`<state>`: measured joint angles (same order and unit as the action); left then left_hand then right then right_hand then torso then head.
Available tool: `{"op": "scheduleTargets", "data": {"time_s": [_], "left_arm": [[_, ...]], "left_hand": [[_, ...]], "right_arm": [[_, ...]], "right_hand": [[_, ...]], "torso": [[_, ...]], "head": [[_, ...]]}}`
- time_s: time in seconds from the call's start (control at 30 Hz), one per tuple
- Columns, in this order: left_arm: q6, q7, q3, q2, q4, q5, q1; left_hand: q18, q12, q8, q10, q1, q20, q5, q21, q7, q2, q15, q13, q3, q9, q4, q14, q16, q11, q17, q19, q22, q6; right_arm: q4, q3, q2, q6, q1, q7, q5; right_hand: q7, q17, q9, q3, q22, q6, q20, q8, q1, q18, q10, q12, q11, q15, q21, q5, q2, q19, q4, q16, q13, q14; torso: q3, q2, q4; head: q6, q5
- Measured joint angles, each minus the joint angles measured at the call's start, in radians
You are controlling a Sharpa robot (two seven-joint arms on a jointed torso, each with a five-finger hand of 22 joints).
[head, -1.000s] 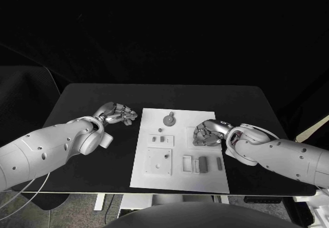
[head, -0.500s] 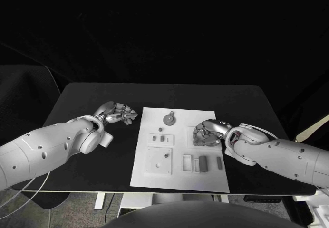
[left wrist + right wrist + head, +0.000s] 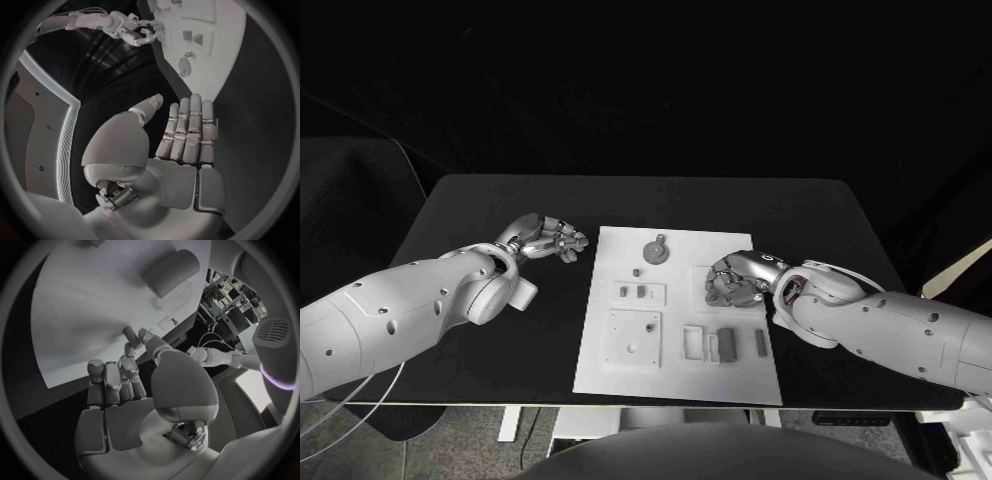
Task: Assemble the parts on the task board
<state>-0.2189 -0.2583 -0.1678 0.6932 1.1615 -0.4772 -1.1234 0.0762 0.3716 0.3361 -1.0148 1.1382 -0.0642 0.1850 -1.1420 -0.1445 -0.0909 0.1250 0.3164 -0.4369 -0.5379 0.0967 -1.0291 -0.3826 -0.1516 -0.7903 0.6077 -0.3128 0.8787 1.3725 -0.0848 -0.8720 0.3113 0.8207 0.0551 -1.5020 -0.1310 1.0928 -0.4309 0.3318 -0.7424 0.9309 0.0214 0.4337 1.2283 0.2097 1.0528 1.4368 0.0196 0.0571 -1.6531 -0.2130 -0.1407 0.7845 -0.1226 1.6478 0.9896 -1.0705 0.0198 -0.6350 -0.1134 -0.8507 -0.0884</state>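
On the counter (image 3: 488, 200) I'm seeing one task board (image 3: 678, 375); right hand (image 3: 733, 280) hovering over it, partly open; left hand (image 3: 545, 238) curled beside it, holding nothing.

One white task board (image 3: 678, 380) lies on one black worktop (image 3: 473, 350). Two hands show: the left hand (image 3: 545, 238) and the right hand (image 3: 733, 280). One round grey part (image 3: 656, 251) sits at the board's far end, and two grey bar-shaped parts (image 3: 727, 346) lie near its near right.

My right hand (image 3: 737, 278) covers part of the task board (image 3: 678, 370), so I cannot tell whether my fingers (image 3: 130, 347) pinch anything there. The small parts (image 3: 720, 346) are too tiny to identify. My own forearm hides the bench (image 3: 502, 340) beneath it.
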Motion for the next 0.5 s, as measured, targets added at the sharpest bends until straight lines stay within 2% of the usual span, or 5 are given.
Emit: {"op": "scheduleTargets", "data": {"time_s": [0.2,0.27,0.5], "left_arm": [[0.001,0.000,0.000,0.000,0.000,0.000,0.000],[0.001,0.000,0.000,0.000,0.000,0.000,0.000],[0.002,0.001,0.000,-0.001,-0.001,0.000,0.000]], "left_hand": [[0.000,0.000,0.000,0.000,0.000,0.000,0.000,0.000,0.000,0.000,0.000,0.000,0.000,0.000,0.000,0.000,0.000,0.000,0.000,0.000,0.000,0.000],[0.000,0.000,0.000,0.000,0.000,0.000,0.000,0.000,0.000,0.000,0.000,0.000,0.000,0.000,0.000,0.000,0.000,0.000,0.000,0.000,0.000,0.000],[0.000,0.000,0.000,0.000,0.000,0.000,0.000,0.000,0.000,0.000,0.000,0.000,0.000,0.000,0.000,0.000,0.000,0.000,0.000,0.000,0.000,0.000]], "right_arm": [[-0.001,0.000,0.000,0.003,0.000,0.000,-0.003],[-0.001,0.000,0.000,0.003,0.000,0.001,-0.004],[0.000,0.000,0.001,0.004,0.000,0.003,-0.006]], "right_hand": [[-0.002,-0.003,0.000,0.024,0.002,0.003,0.000,0.000,0.033,0.011,0.004,0.000,-0.003,0.003,0.000,0.000,0.010,0.000,-0.004,0.000,-0.004,-0.005],[0.002,-0.006,0.000,0.054,0.005,0.010,0.000,0.000,0.061,0.011,0.009,0.000,-0.006,0.004,0.000,0.000,0.008,0.000,-0.003,0.000,-0.009,-0.007],[0.005,-0.007,0.001,0.079,0.007,0.015,0.000,-0.001,0.066,0.011,0.009,0.000,-0.005,0.003,0.000,0.000,0.008,0.000,0.002,0.000,-0.011,-0.007]], "torso": [[0.0000,0.000,-0.0002],[0.0000,0.000,-0.0003],[0.0006,0.000,-0.0006]], "head": [[0.000,-0.001],[0.000,-0.002],[-0.001,-0.003]]}}
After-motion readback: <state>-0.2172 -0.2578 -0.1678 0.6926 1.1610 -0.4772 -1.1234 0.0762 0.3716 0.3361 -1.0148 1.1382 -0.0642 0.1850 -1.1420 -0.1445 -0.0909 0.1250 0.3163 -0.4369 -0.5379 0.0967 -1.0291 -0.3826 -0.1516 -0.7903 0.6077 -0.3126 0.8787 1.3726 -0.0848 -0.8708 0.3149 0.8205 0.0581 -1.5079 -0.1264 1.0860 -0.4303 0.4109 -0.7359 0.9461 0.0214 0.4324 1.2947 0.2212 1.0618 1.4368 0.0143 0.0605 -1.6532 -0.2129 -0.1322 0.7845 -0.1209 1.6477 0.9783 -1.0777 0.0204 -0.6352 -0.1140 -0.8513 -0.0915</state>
